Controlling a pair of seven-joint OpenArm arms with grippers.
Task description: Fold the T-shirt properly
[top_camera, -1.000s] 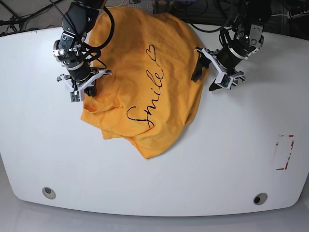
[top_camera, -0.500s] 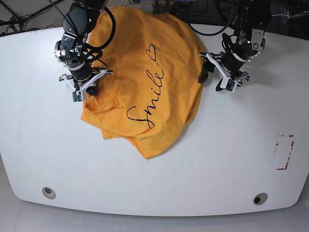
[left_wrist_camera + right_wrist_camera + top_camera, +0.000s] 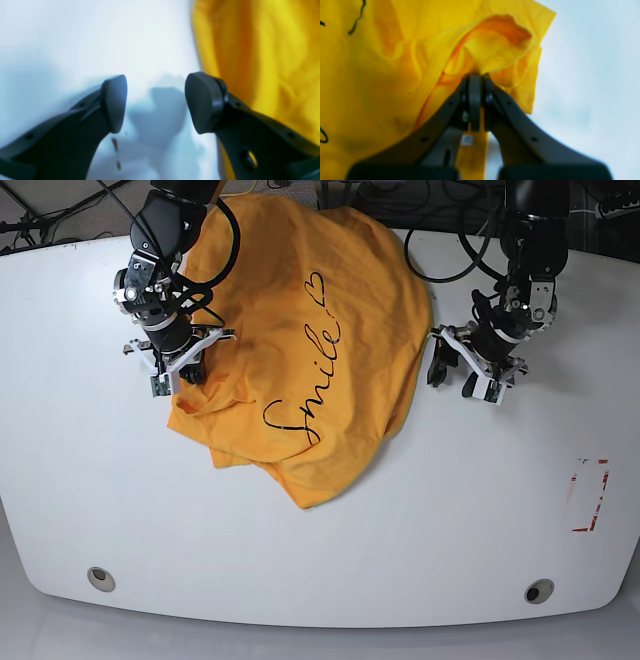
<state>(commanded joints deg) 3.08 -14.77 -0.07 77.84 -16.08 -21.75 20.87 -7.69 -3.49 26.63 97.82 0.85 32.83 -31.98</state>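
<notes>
The orange-yellow T-shirt lies crumpled across the back middle of the white table, its black "Smile" script and heart facing up. My right gripper sits at the shirt's left edge, shut on a bunched fold of the T-shirt that rises just past its closed fingertips. My left gripper hovers beside the shirt's right edge, open, with only bare table between its fingers. The T-shirt fills the right side of the left wrist view, beside the right-hand finger.
A red-and-white marked rectangle is on the table at the right. Two round holes sit near the front edge. Cables run behind the table's back edge.
The left arm has swung down and slightly right along the shirt's right edge, its gripper staying open. The right gripper has barely shifted and still holds the fold.
</notes>
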